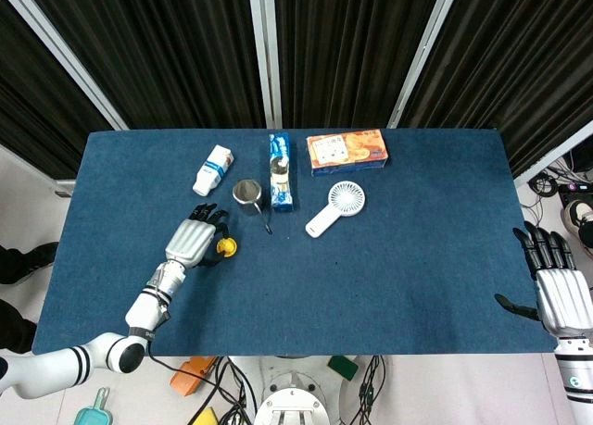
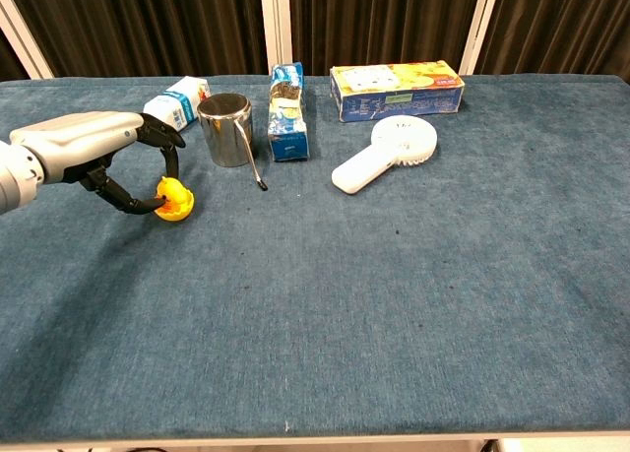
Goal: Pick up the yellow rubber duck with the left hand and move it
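The yellow rubber duck (image 2: 174,198) sits low on the blue table (image 2: 394,304), left of centre and just in front of the steel cup. My left hand (image 2: 89,142) reaches in from the left. Its thumb lies against the duck's left side and a finger curls over the duck's head, pinching it. In the head view the duck (image 1: 225,248) shows at the tips of the left hand (image 1: 190,243). My right hand (image 1: 559,291) hangs off the table's right edge with its fingers spread and nothing in it.
Behind the duck stand a steel cup (image 2: 225,129) with a stick leaning out, a blue carton (image 2: 287,110) and a lying white bottle (image 2: 172,105). A white hand fan (image 2: 389,152) and an orange box (image 2: 397,88) lie further right.
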`<state>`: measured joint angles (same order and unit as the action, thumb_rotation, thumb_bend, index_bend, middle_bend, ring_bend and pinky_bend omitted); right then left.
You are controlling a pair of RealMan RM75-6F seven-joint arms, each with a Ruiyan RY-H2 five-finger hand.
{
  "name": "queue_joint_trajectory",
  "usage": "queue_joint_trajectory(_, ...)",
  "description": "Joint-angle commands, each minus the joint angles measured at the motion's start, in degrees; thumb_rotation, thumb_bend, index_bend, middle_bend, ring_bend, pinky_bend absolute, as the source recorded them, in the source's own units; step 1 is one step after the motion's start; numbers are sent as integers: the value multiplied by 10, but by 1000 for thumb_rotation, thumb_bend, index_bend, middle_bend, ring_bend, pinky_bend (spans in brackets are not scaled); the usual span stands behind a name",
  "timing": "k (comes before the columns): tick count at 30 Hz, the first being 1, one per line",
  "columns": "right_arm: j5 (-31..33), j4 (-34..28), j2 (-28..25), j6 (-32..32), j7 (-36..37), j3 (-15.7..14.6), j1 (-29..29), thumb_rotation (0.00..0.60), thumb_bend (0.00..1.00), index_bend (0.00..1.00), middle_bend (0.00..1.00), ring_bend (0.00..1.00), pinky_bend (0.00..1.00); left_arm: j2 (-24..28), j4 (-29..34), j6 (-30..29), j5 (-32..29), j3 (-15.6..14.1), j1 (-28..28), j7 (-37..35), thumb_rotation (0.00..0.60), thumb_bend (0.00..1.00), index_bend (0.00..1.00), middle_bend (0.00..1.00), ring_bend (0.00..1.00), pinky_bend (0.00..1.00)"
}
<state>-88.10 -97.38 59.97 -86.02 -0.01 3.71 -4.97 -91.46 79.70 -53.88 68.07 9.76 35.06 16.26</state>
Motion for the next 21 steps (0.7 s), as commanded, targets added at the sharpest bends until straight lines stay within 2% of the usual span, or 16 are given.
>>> queue_joint_trajectory(1, -1, 0, 0, -1, 0, 0, 0, 600, 147, 0, 37, 0, 60, 0, 1, -1, -1, -2, 1, 0, 600, 376, 396, 135, 18, 2)
queue_joint_trajectory(6, -2, -1, 0, 1, 1, 0, -1, 600, 147, 0, 36, 0, 60, 5, 5, -5, -2, -9, 1, 4, 600, 374, 324, 121, 8, 1)
queue_joint_trajectory(10, -3, -1, 0, 2, 1, 1, -3, 600, 147, 0, 36, 0, 60, 22, 25, -18, 3, -17, -7, 5, 600, 369, 314, 119, 7, 2)
queue_joint_trajectory(17, -1, 6, -1, 3, 10, 1, -2, 600, 148, 0, 36, 0, 60, 85, 70, -105, 30, -28, -64, -38, 600, 345, 287, 119, 6, 2)
queue_joint_trajectory(21, 1, 12, 0, 4, 20, 0, -1, 600, 147, 0, 36, 0, 60, 122, 74, -159, 48, -39, -107, -86, 600, 268, 239, 119, 6, 1)
